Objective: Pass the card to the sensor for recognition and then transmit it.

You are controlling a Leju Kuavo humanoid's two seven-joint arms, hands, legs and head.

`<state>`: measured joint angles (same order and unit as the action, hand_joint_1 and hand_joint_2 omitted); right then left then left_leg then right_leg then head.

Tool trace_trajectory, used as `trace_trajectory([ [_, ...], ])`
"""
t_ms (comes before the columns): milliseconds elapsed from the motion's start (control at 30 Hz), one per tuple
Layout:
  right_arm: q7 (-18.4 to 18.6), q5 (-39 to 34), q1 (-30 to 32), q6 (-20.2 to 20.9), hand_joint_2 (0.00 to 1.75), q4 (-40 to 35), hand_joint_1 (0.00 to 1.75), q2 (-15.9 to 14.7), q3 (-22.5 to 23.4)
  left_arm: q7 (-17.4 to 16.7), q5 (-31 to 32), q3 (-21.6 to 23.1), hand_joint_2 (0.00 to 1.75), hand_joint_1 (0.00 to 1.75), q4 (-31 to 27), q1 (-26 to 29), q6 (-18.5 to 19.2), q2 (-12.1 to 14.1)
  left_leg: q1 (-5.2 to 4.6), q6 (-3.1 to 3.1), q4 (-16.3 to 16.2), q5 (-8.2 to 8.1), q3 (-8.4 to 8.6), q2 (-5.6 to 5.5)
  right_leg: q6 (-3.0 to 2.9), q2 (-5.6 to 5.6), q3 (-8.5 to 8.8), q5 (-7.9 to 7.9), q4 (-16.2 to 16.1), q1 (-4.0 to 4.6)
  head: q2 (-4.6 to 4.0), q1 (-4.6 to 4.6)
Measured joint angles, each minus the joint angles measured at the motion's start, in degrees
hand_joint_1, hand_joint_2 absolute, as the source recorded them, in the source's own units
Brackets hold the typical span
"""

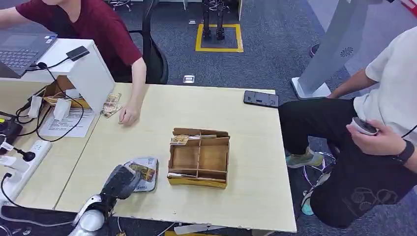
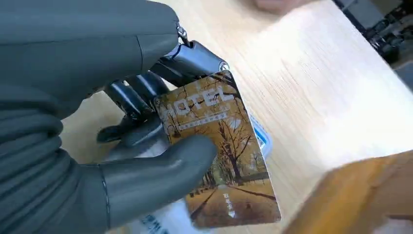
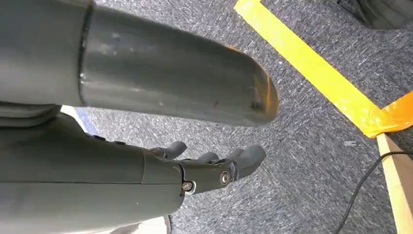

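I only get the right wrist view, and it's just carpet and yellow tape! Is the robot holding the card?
Observer: Yes. The left hand pinches a card printed HOTEL, thumb on its face.
Operator: Where is it holding it?
Observer: Over a white pad near the table's front edge, beside a wooden divided box.
Operator: Is anything in the box?
Observer: A second card lies at its far left corner.

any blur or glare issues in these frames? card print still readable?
Left wrist view: card sharp, HOTEL print readable in the left hand; box corner blurred. Head view: even light, card too small to read. Right wrist view: right hand in focus, glint on the thumb.
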<state>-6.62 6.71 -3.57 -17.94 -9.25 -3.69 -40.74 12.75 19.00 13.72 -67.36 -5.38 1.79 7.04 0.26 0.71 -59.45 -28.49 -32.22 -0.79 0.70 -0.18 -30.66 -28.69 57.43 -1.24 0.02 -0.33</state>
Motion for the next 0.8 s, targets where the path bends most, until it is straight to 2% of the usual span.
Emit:
trace_trajectory([
  [100,-0.13,0.17,-0.04,-0.07,0.00,0.00,0.00,0.00,0.00,2.63,-5.50,-1.13,1.75,1.75,-1.92,0.83,-0.52,-0.72,0.00,0.00,-0.01,0.00,-0.06,-0.02,0.00,-0.02,-0.08,0.01,0.00,0.00,-0.02,0.00],
  [167,-0.13,0.33,0.02,-0.18,0.00,0.00,0.00,0.00,0.00,4.19,-9.02,-2.32,1.75,1.75,-3.61,0.84,-2.54,-1.46,0.00,-0.02,-0.03,0.05,-0.16,-0.01,0.00,-0.01,-0.19,0.03,0.00,0.00,0.00,0.00],
  [267,-0.33,0.44,-0.08,-0.85,0.00,0.00,0.00,0.00,0.00,6.61,-13.53,-5.67,1.75,1.75,-7.18,-0.95,-8.32,-2.90,0.00,-0.01,-0.04,0.13,-0.32,-0.03,0.07,-0.02,-0.31,0.10,0.00,0.00,-0.02,-0.02],
  [433,-0.11,1.00,-0.23,-0.79,0.00,-0.02,0.00,0.07,-0.09,8.69,-15.05,-9.28,1.75,1.75,-10.80,-3.53,-13.85,-3.47,0.02,-0.02,-0.03,0.14,-0.34,-0.03,0.06,-0.01,-0.35,0.10,0.00,0.01,-0.02,0.00],
  [567,0.44,1.77,-0.44,0.39,0.00,-0.02,0.00,0.09,-0.68,11.58,-8.46,-10.47,1.75,1.75,-11.17,-6.49,-21.54,-3.08,0.02,-0.02,-0.03,0.14,-0.37,-0.04,0.06,-0.02,-0.36,0.10,0.01,0.01,0.00,-0.02],
  [667,0.59,2.34,-0.75,1.18,0.00,-0.04,0.00,0.09,-1.16,12.36,-2.27,-10.60,1.75,1.75,-10.95,-8.72,-25.58,-2.55,0.02,-0.03,-0.03,0.14,-0.39,-0.06,0.06,-0.03,-0.37,0.10,0.01,0.01,-0.02,0.00],
  [800,0.57,3.08,-1.43,2.14,0.00,-0.22,0.00,0.09,-1.51,11.97,10.25,-10.60,1.75,1.75,-8.48,-12.12,-31.96,-0.85,0.01,-0.03,-0.04,0.15,-0.39,-0.03,0.06,0.00,-0.40,0.14,0.01,0.00,-0.02,-0.02],
])
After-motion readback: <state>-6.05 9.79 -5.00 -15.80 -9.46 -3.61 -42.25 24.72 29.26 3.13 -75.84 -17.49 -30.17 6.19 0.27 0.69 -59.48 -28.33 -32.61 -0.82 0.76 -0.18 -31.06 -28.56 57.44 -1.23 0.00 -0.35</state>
